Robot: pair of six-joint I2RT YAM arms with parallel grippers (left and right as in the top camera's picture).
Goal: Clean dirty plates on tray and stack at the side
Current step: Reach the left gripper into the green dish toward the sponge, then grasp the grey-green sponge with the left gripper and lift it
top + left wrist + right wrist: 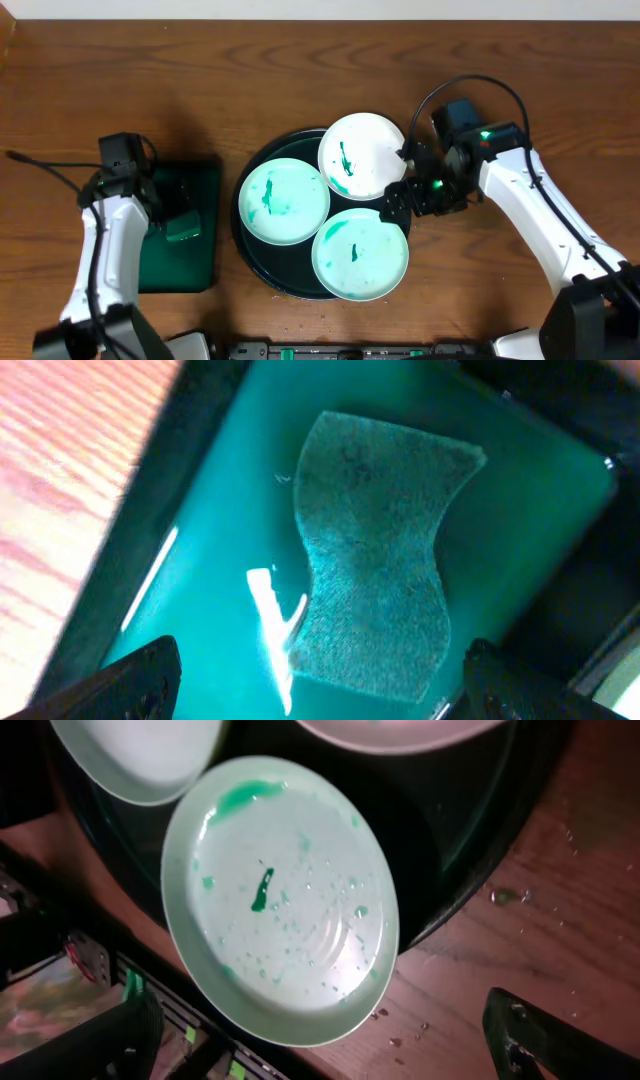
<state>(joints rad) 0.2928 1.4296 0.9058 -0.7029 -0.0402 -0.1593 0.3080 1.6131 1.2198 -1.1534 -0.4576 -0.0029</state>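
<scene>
The left claw hangs wide open w/ nothing in it, right above the sponge lying flat in the small green tray. Its 2 dark fingertips show at the bottom corners of the wrist view, 1 either side of the sponge's lower end, not touching it as far as I can tell. The right claw is open just as wide & empty too. It hovers over the front plate, near the edge that sticks out past the rim of the round tray.

All 3 plates sit on that round tray, mid-table: the front plate, the left plate & the back plate, packed close. Each has teal-green smears, and the front plate has water drops as well. None is stacked at the side, so I'd say the job's barely begun.

The step in hand looks like fetching the sponge. To do it well, I reckon:
- drop straight down, fingers astride the sponge's narrow waist
- pinch its sides vs. scraping the shiny tray floor
- lift clear before swinging over

The sponge is thick & prob. damp, so it may slip. The right claw could steady the front plate by its overhanging edge, gently, since 1 nudge might shift the others.
</scene>
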